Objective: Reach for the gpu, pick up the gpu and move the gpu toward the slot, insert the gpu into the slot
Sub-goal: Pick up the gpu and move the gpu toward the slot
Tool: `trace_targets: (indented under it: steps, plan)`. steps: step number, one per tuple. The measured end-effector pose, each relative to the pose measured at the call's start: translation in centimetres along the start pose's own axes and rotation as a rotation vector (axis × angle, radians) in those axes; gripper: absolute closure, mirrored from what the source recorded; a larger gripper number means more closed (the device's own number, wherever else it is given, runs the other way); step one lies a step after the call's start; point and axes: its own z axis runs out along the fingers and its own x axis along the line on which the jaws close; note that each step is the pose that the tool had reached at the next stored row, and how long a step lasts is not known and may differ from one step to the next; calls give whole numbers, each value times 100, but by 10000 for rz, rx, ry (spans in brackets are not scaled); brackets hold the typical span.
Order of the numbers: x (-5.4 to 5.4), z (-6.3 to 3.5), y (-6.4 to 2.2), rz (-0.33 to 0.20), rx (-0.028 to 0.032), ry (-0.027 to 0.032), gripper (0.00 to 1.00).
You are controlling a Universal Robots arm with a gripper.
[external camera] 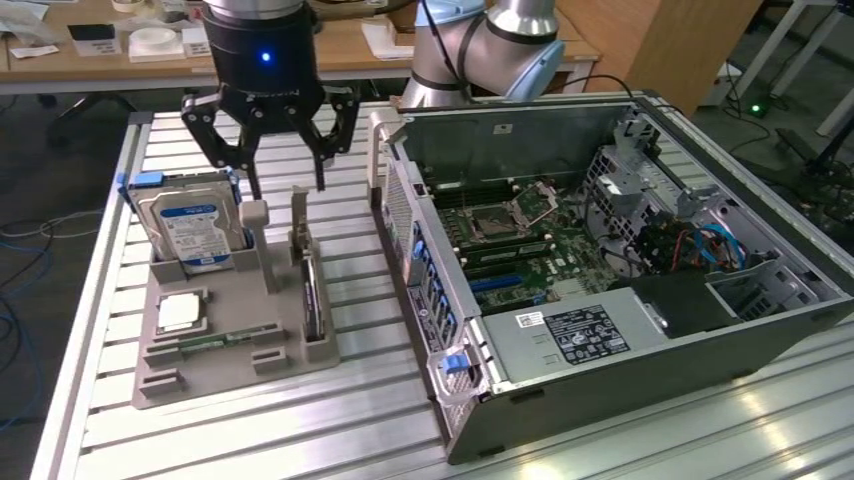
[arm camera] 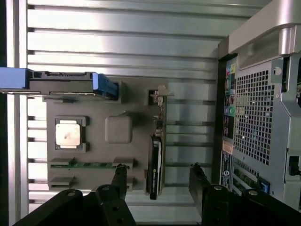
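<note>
The gpu (external camera: 310, 292) stands on edge in a groove of the grey holder (external camera: 227, 372), dark seen edgewise, with its pale metal bracket (external camera: 300, 215) pointing up at the far end. My gripper (external camera: 284, 186) hangs open just above it, empty. In the wrist view the gpu (arm camera: 155, 162) lies between the two black fingers (arm camera: 120, 175), and the gripper (arm camera: 158, 168) is apart from it. The slot (external camera: 506, 284), a long narrow strip, sits on the green motherboard (external camera: 527, 235) inside the open computer case (external camera: 607, 335).
A silver hard drive (external camera: 187, 225) with a blue-white label stands in the holder beside the gpu. A processor chip (external camera: 178, 312) and a narrow memory stick (external camera: 214, 340) lie in the same holder. The case wall (arm camera: 258, 108) rises close to the gpu. The table (external camera: 267, 440) is slatted aluminium.
</note>
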Motion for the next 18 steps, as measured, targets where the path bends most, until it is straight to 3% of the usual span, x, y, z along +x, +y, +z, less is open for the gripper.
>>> trace_targets:
  steps: [9,12,13,18]
  plan:
    - [0,101,-18,4,-1,25,35]
    - [2,144,-24,47,0,24,29]
    - [2,160,-25,59,0,24,22]
    - [3,249,-28,110,1,23,22]
